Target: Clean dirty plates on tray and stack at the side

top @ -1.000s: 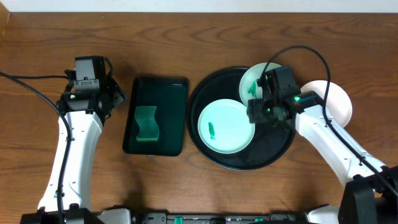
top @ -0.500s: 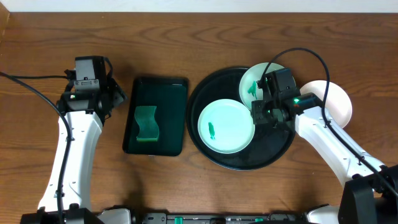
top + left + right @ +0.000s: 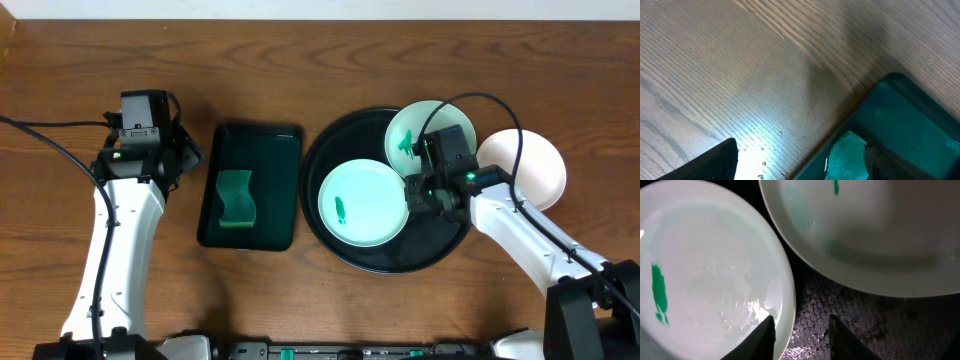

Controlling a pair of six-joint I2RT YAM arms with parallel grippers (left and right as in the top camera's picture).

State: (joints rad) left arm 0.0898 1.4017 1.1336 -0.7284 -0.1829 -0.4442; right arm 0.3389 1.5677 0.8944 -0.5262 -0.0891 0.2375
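Observation:
The round black tray (image 3: 400,256) holds two dirty plates. The front plate (image 3: 362,203) has a green smear left of its middle. The back plate (image 3: 412,128) leans on the tray's far rim with a smear too. My right gripper (image 3: 413,186) is low at the front plate's right rim. In the right wrist view its jaws (image 3: 801,322) straddle that rim: one finger over the plate (image 3: 715,280), the other over bare tray (image 3: 870,325), with a gap left. The back plate (image 3: 865,235) lies ahead. My left gripper (image 3: 186,152) stands open, empty.
A clean white plate (image 3: 532,166) lies on the table right of the tray. A rectangular dark green tray (image 3: 262,150) with a green sponge (image 3: 236,198) sits between the arms. The left wrist view looks down on that tray's corner (image 3: 910,115), its sponge (image 3: 845,155) and bare wood.
My right gripper's jaws have narrowed while settling over the front plate's right rim. The right arm shifted a little, showing more of the white plate. The left arm stayed still.

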